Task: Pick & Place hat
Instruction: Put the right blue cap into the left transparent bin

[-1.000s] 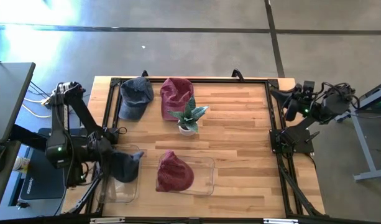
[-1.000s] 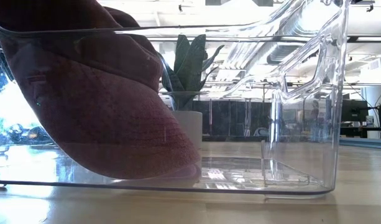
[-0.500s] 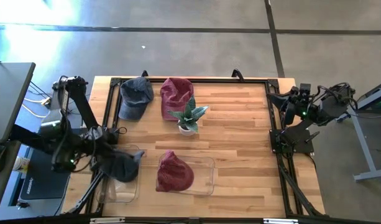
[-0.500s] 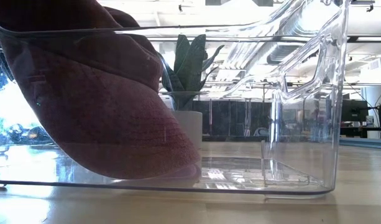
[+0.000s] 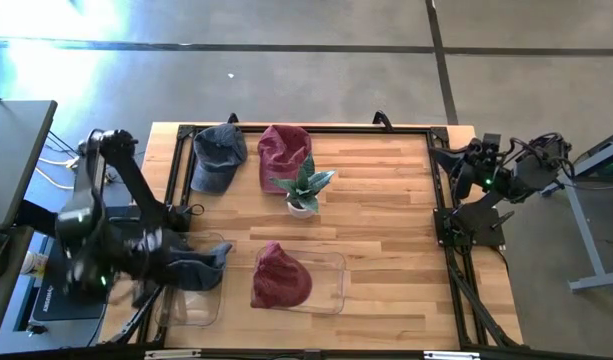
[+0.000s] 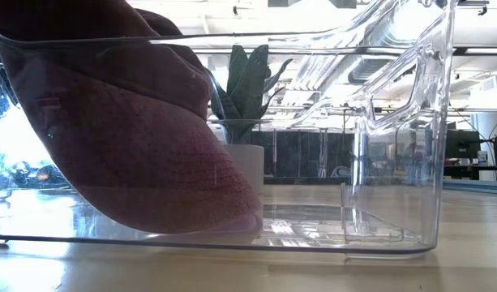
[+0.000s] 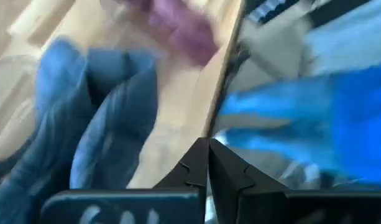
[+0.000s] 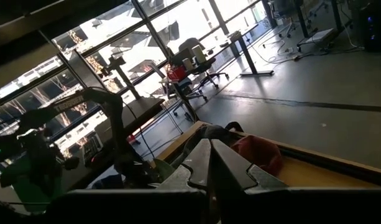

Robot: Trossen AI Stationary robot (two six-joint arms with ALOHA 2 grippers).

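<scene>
Because the blue hat (image 5: 198, 268) is soft and light, lying in the small clear bin (image 5: 208, 312) left of the plant (image 5: 303, 190), we would pinch its brim; both arms' jaws are together, empty.

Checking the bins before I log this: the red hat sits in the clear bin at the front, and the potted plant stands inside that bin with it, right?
Not quite. The red hat does sit in the clear bin, but the potted plant stands outside it on the wooden table, behind the bin. The high view shows this.

Grey concrete floor (image 5: 316, 70), tall windows (image 8: 178, 25), office chairs (image 8: 199, 59)
</scene>
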